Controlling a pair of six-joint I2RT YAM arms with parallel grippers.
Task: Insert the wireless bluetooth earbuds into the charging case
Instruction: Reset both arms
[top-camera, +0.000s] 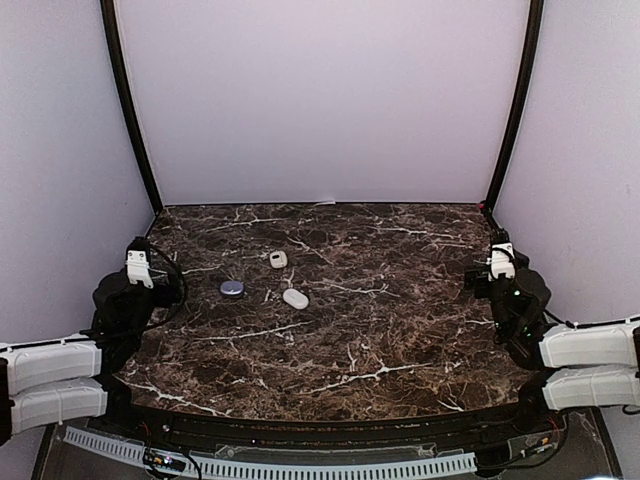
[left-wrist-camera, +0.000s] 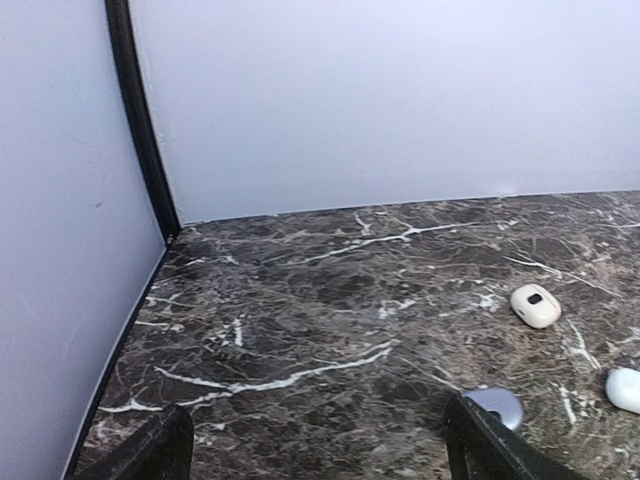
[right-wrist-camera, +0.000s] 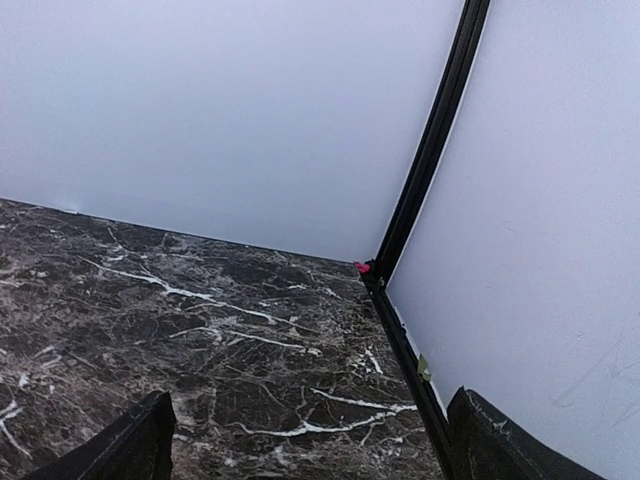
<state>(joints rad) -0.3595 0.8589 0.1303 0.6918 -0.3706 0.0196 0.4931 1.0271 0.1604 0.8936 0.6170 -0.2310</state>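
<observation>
Hugging table (top-camera: 400, 340) side edges: left fingers (left-wrist-camera: 155, 450), right fingers (right-wrist-camera: 130, 445) spread; cases (top-camera: 297, 297) left-centre.

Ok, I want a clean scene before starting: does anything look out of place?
Nothing spilled or damaged. The cream piece, blue-grey piece and white piece lie apart, left of centre. Only oddity: a tiny red scrap at the far right corner of the table.

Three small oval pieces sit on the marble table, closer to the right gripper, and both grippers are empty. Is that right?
Not quite. The bluish piece, cream piece and white piece lie closer to the left gripper, as the top view shows. It and the right gripper are indeed empty.
</observation>
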